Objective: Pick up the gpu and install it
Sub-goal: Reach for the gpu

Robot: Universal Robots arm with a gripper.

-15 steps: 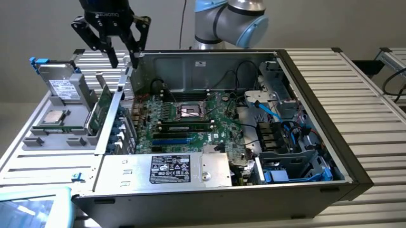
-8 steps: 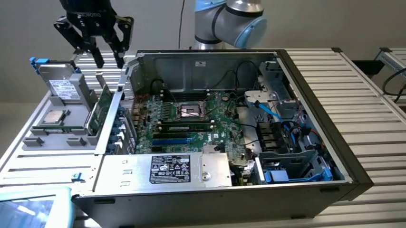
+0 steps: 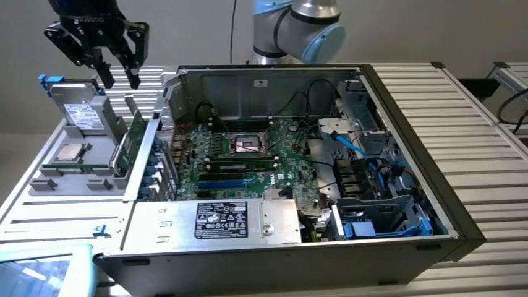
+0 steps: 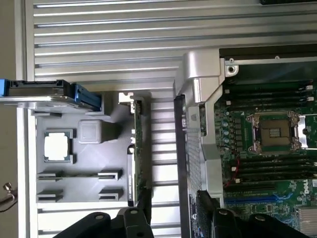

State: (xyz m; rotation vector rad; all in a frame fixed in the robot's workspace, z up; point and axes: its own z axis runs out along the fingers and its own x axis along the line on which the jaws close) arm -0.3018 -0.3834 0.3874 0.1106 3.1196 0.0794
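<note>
Black fingers [image 3: 132, 69] point down, spread, above the upright gpu [image 3: 132, 145]

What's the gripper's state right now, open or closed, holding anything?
Gripper: jaws open, holding nothing, above the gpu.

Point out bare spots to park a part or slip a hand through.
Free: ribbed table on the exterior view's right of the case, and the table strip between the tray and the camera. Crowded: the tray holds the drive, CPU and gpu on edge. The gap between gpu and case is narrow.
</note>
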